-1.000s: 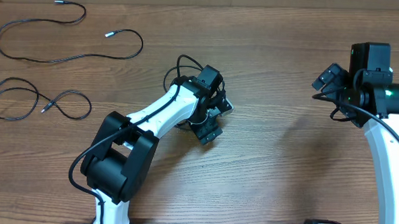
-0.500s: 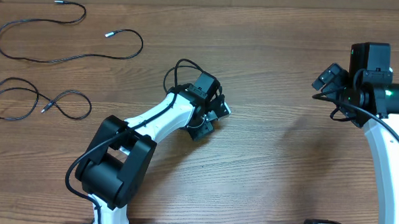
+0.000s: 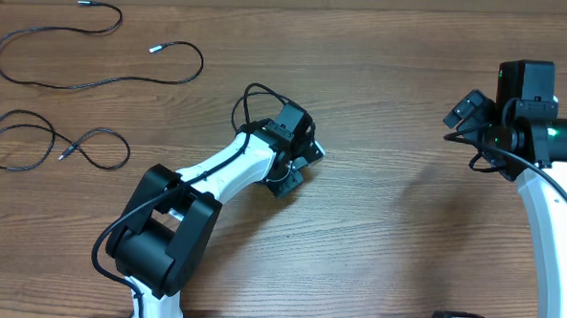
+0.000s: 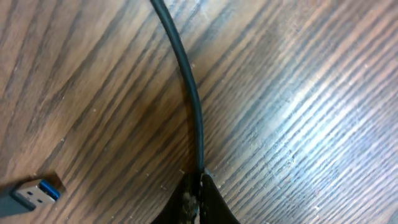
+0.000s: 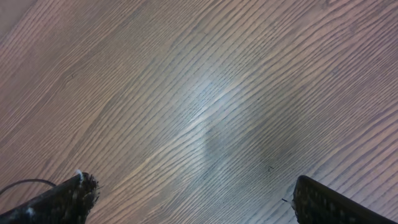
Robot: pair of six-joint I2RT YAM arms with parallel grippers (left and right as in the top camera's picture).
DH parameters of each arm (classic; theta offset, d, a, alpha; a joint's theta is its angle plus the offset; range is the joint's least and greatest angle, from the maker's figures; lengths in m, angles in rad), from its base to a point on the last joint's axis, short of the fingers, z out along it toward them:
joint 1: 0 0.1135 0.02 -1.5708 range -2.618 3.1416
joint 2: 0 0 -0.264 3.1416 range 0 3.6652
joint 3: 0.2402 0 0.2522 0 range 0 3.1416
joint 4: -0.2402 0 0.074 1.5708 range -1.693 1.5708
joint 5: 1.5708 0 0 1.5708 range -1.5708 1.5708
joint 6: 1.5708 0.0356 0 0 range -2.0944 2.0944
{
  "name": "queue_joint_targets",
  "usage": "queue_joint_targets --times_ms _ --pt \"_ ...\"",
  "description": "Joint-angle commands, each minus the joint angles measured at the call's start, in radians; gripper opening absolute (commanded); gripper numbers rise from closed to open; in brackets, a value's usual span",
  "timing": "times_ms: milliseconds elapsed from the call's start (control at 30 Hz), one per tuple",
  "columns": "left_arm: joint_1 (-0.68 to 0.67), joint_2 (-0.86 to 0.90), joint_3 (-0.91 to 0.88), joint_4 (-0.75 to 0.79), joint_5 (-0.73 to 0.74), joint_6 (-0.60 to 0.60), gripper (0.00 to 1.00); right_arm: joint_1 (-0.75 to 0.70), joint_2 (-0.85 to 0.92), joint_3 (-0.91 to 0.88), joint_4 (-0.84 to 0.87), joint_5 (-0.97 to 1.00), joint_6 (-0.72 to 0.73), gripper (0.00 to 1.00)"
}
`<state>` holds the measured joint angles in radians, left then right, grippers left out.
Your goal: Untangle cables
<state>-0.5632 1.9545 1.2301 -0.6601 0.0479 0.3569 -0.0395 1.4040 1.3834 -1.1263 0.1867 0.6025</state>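
In the left wrist view a thin black cable runs down across the wood into my left gripper, which is shut on it. A silver plug with a blue insert lies beside it at the lower left. From overhead the left gripper sits low near the table's middle, and the held cable is hidden under the wrist. Two more loose cables lie at the far left, one a long loop, the other a figure-eight. My right gripper is open over bare wood.
The wooden table spans the whole view. The right arm stands raised at the right edge, well away from the cables. A thicker black wire arches over the left arm's wrist.
My left gripper has gone from open to shut, pinching the cable, and its wrist has barely moved. The right arm has not moved.
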Motion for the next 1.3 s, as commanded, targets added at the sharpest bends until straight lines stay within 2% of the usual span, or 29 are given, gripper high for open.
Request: queue_joint_targets --times_ms 0,200,667,933,1133,1167,1267 --pt "-0.001 0.02 -0.034 0.003 0.005 -0.138 0.04 -0.002 0.0 -0.004 0.002 0.002 0.0 1.0" --pt "-0.001 0.019 -0.021 -0.01 0.026 -0.193 0.04 -0.002 0.0 -0.004 0.002 0.002 0.0 1.0" --pt "0.001 -0.06 0.18 -0.2 0.262 -0.193 0.04 -0.002 0.0 -0.004 0.002 0.002 0.0 1.0" --pt "0.001 -0.082 0.181 -0.199 0.274 -0.201 0.04 -0.002 0.0 -0.004 0.002 0.002 0.0 1.0" --pt "0.031 -0.118 0.182 -0.171 0.529 -0.201 0.04 -0.002 0.0 -0.004 0.002 0.002 0.0 1.0" --pt "0.071 -0.13 0.182 -0.158 0.616 -0.209 0.04 -0.002 0.0 -0.004 0.002 0.002 0.0 1.0" --pt "0.137 -0.13 0.182 -0.152 0.745 -0.224 0.04 -0.002 0.0 -0.004 0.002 0.002 0.0 1.0"
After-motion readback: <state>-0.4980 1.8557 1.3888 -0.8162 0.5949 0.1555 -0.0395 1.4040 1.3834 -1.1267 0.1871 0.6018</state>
